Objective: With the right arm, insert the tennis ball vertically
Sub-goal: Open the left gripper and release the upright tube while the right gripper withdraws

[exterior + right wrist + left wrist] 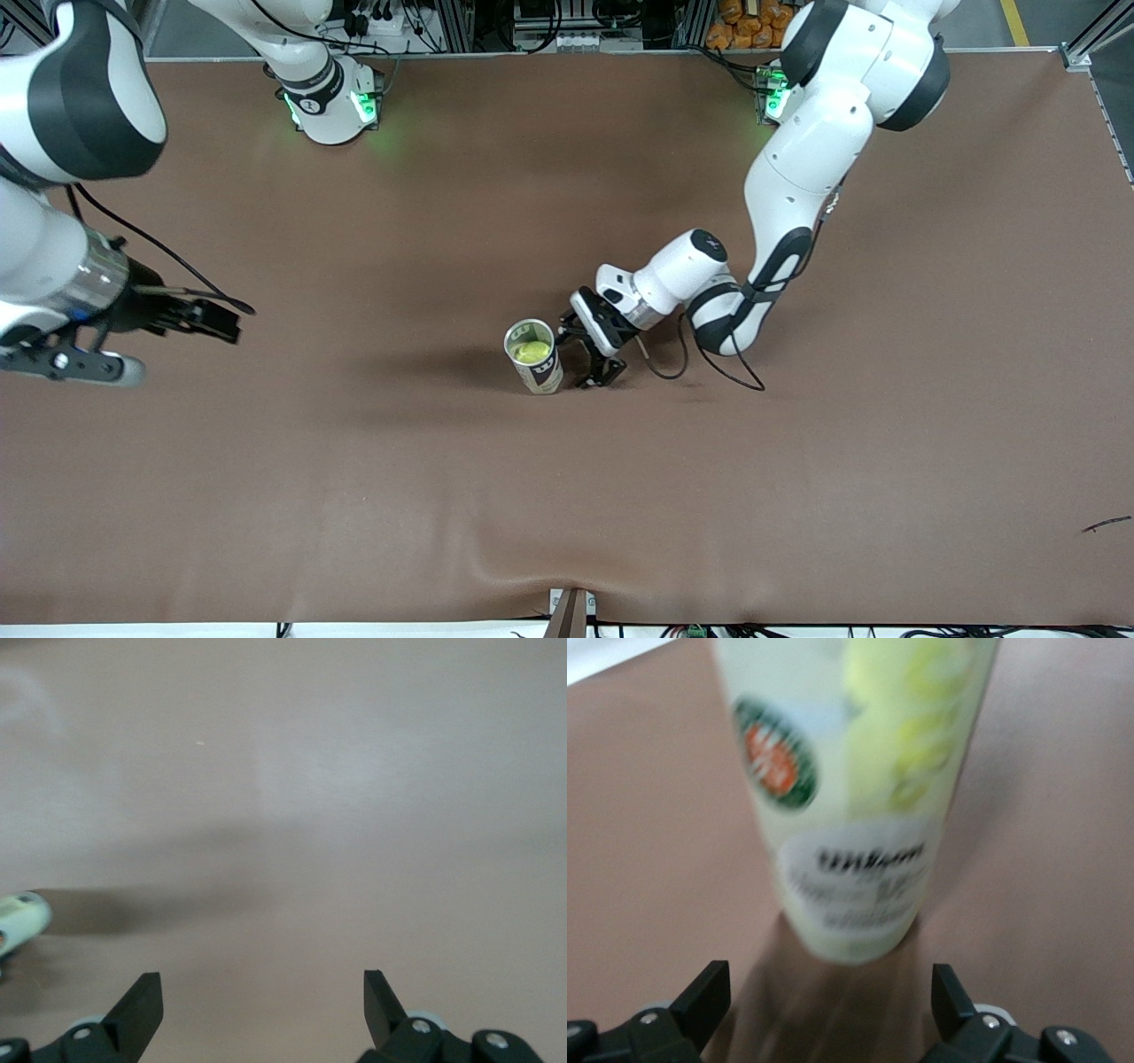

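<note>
Front view: tennis ball can stands upright near the middle of the table, mouth open, with a yellow-green tennis ball visible inside, just below the rim.

Left claw sits low, just beside the can on the side toward the left arm's end of the table. Fingers spread wide; not touching the can as far as can be seen. Left wrist view confirms: both fingertips stand apart with the can's base between and ahead of them, a gap on each side. Ball shows as a yellow shape through the can wall.

Right claw hangs over bare table toward the right arm's end, well apart from the can. Jaws wide, holding nothing; right wrist view shows only table between the fingers.

Judgement: insertion looks done — ball is in, can stands unaided. What is left seems to be only clearing both arms away; the left claw should leave without knocking the can.
</note>
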Action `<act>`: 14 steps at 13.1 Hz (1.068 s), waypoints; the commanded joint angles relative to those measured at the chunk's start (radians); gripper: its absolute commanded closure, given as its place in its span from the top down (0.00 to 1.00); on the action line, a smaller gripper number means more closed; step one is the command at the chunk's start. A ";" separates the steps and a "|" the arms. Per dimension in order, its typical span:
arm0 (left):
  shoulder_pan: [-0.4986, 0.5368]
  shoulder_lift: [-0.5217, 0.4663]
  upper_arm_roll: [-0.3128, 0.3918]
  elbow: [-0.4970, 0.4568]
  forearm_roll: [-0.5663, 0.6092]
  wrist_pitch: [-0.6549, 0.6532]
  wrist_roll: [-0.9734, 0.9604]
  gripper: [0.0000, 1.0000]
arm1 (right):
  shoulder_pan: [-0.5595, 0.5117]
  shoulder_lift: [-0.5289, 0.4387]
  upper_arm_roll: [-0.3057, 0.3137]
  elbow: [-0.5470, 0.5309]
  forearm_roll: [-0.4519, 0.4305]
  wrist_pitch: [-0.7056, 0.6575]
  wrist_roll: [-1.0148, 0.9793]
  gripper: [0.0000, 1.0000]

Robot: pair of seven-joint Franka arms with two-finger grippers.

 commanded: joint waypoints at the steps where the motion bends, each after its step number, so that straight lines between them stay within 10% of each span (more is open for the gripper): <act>1: 0.048 -0.028 -0.003 -0.068 0.046 0.006 -0.020 1.00 | 0.083 -0.096 -0.119 -0.057 0.001 -0.057 -0.031 1.00; 6: 0.206 -0.043 -0.030 -0.082 0.117 0.000 -0.061 1.00 | 0.199 -0.277 -0.279 -0.235 0.035 -0.044 -0.069 1.00; 14: 0.233 -0.037 -0.037 0.203 -0.076 -0.274 -0.164 1.00 | 0.192 -0.341 -0.423 -0.253 0.107 -0.096 -0.283 1.00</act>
